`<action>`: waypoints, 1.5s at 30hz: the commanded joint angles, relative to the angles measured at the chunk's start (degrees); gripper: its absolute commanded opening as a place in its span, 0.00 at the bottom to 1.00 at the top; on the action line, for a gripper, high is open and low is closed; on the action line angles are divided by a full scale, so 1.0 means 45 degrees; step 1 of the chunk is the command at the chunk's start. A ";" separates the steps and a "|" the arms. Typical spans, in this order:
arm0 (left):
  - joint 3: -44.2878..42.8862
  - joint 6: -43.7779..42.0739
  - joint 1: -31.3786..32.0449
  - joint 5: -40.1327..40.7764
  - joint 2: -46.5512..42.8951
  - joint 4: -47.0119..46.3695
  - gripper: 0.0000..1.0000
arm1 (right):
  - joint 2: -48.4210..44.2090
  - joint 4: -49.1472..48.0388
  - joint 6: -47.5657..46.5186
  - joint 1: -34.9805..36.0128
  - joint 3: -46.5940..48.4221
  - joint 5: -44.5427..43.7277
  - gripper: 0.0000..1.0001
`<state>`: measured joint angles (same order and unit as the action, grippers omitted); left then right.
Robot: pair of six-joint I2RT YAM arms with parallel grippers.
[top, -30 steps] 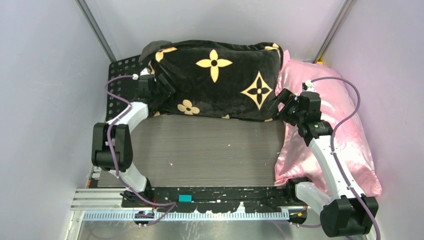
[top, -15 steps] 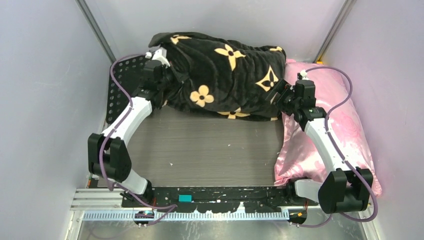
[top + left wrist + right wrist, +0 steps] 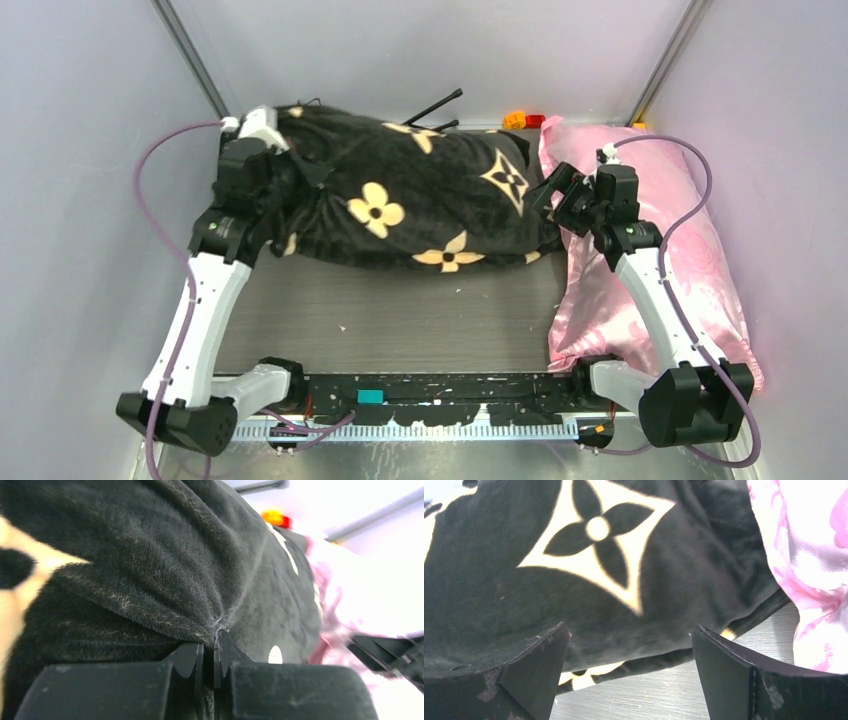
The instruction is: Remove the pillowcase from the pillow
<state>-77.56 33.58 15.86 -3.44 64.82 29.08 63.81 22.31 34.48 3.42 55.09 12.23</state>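
Above the grey desk (image 3: 400, 310), the left hand (image 3: 210, 656) is clenched on a thin pinch of the pillowcase (image 3: 420, 200) at its left end, and the plush puckers into the closed fingertips. That bite looks small to me, and a hard tug could let the fabric slip free. Opposite, the right hand (image 3: 628, 630) is spread wide at the right end, its fingers either side of a star motif and gripping nothing. With nothing pinning the stuffing, I'd expect a pull from the left to drag the whole bundle rather than peel the cover. The shiny pink satin pillow (image 3: 680, 260) just beside it could get shoved too. The pillowcase lies across the far half of the desk, lumpy and full, black with yellow-tan flowers. The pillow is wholly hidden inside, and I can't tell which end is open. Behind it, by the far wall, sit small orange and red pieces (image 3: 525, 121).
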 commanded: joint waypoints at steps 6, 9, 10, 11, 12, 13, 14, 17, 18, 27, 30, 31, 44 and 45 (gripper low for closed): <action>0.2244 0.0054 -0.3407 0.0328 -0.2057 0.0855 0.00 | 0.0463 0.0670 -0.1115 0.1576 -0.0432 0.0661 0.97; 0.2709 -0.0263 -0.3417 0.0560 -0.2179 0.1050 0.00 | 0.1148 0.1009 -0.1877 0.2222 -0.0525 0.0256 0.97; 0.2778 -0.0401 -0.3408 0.0647 -0.2190 0.1173 0.00 | 0.1354 0.0997 -0.2061 0.2313 -0.0651 0.0279 0.97; 0.2831 -0.0513 -0.3407 0.0665 -0.2191 0.1243 0.00 | 0.1590 0.0873 -0.2167 0.2376 -0.0801 0.0369 0.97; 0.2915 -0.0618 -0.3407 0.0667 -0.2206 0.1278 0.00 | 0.1812 0.0633 -0.2192 0.2400 -0.1007 0.0598 0.97; 0.2992 -0.0714 -0.3407 0.0667 -0.2230 0.1292 0.00 | 0.2033 0.0237 -0.2176 0.2452 -0.1207 0.0917 0.97; 0.3072 -0.0797 -0.3407 0.0667 -0.2250 0.1292 0.00 | 0.2265 -0.0230 -0.2067 0.2505 -0.1405 0.1047 0.97; 0.3250 -0.0909 -0.3407 0.0667 -0.2321 0.1329 0.00 | 0.3047 -0.1420 -0.1873 0.2774 -0.1824 0.0547 0.97; 0.3283 -0.0916 -0.3407 0.0667 -0.2320 0.1321 0.00 | 0.3271 -0.1651 -0.1848 0.2833 -0.1850 0.0386 0.95; 0.3011 -0.1182 -0.3407 0.0169 -0.2562 0.1669 0.00 | 0.1533 -0.1642 -0.1607 0.2890 -0.1218 0.1821 0.01; 0.2512 -0.1256 -0.3407 0.0659 -0.2925 0.2253 0.00 | 0.0249 -0.0536 -0.1615 0.2880 -0.0325 0.1943 0.00; 0.2341 -0.1292 -0.3407 0.1062 -0.3071 0.2432 0.00 | -0.0023 -0.0158 -0.1586 0.2888 0.0068 0.2113 0.00; -0.0210 -0.2366 -0.3407 0.2775 -0.2517 0.6098 0.00 | -0.1239 0.2146 0.1190 0.2869 0.4864 0.3618 0.00; -0.0526 -0.2404 -0.3407 0.2557 -0.2112 0.6489 0.00 | -0.1100 0.1805 0.1667 0.2858 0.5086 0.3841 0.00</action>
<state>-75.22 25.78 0.27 8.01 51.75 55.42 60.38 38.63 33.06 16.23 71.16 24.53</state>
